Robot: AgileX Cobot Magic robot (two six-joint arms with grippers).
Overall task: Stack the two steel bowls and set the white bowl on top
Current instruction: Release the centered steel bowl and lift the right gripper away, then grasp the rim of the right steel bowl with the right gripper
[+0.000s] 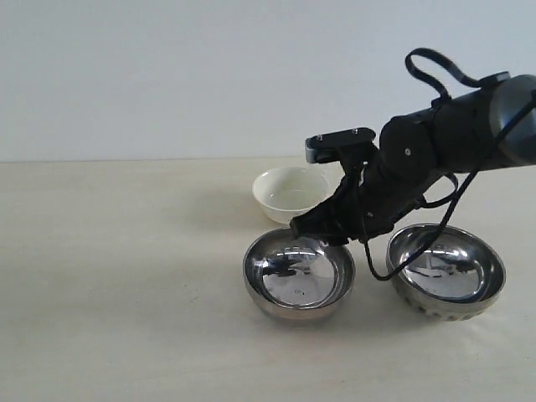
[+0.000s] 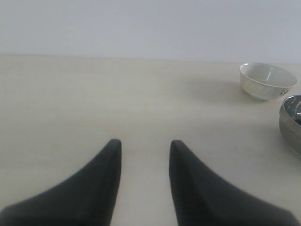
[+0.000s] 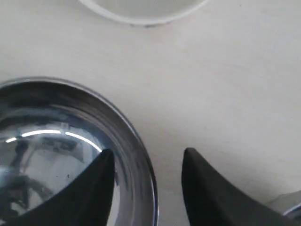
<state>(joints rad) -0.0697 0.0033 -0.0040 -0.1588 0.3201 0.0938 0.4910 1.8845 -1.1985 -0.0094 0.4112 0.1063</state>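
A smooth steel bowl (image 1: 298,274) sits at the table's middle front, and a steel bowl with a dimpled lower band (image 1: 445,270) stands to its right. The white bowl (image 1: 291,193) rests behind the smooth one. My right gripper (image 1: 311,228) hangs open over the smooth bowl's far rim. In the right wrist view the right gripper (image 3: 146,156) straddles that rim (image 3: 141,146), one finger inside the bowl and one outside. The left gripper (image 2: 143,143) is open over bare table, with the white bowl (image 2: 267,80) and a steel bowl's edge (image 2: 291,120) off to one side.
The pale table (image 1: 117,268) spreads wide to the left of the bowls. A black cable (image 1: 423,243) loops down from the right arm over the dimpled bowl. A plain white wall stands behind the table.
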